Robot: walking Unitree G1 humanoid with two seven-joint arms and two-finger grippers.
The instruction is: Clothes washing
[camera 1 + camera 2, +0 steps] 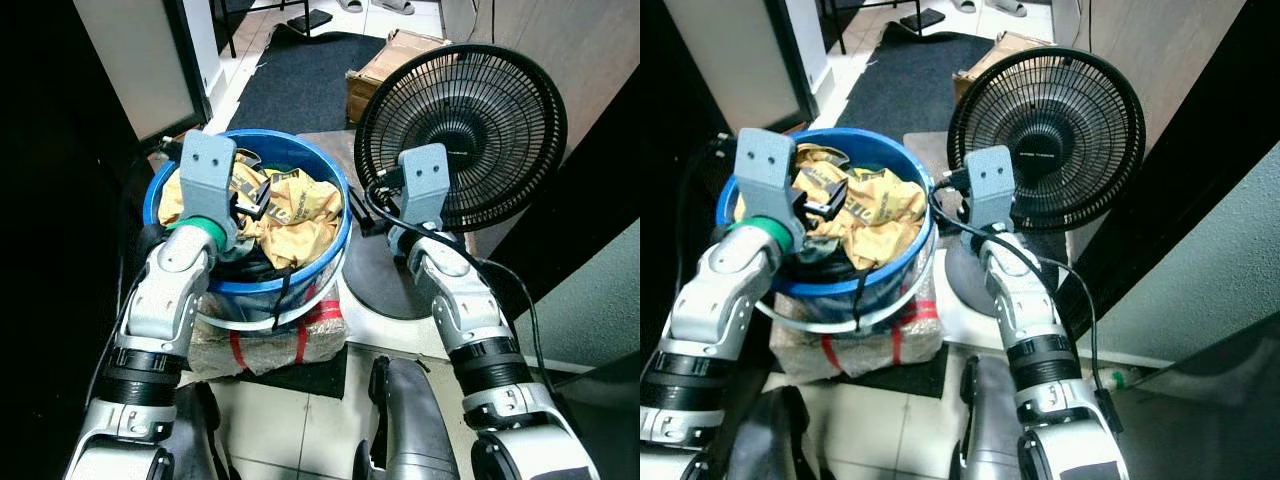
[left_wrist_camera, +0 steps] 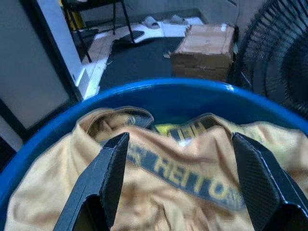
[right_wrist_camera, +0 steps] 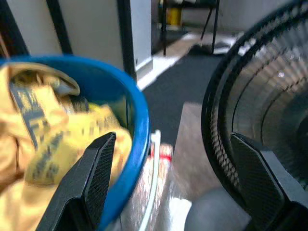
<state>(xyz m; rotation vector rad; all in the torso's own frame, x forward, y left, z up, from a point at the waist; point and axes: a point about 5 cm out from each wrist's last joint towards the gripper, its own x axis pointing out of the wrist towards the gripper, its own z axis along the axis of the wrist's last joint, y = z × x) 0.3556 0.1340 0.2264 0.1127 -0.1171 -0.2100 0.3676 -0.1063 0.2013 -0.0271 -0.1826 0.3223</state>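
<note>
- One blue bucket (image 1: 330, 262) sits on a wrapped package (image 1: 270, 345) with red tape; it holds crumpled yellow clothes (image 1: 290, 210) with dark lettered bands.
- Left gripper (image 2: 180, 163) hangs over the bucket, just above the clothes, its fingers (image 2: 108, 168) spread wide and holding nothing.
- Right gripper (image 3: 175, 173) is between the bucket's rim and a black fan (image 1: 470, 130), fingers apart and empty.
- Behind lie a dark mat (image 1: 300, 75) and a cardboard box (image 1: 385, 65).

Both arms were silver, jointed in rounded segments with black ribbed bands at the forearms. Each wrist carried a grey block with two small screws — the left one (image 1: 208, 172) above a green collar. A black cable looped along the right arm (image 1: 462, 300). The fingers (image 2: 111, 163) were black, finely textured.
</note>
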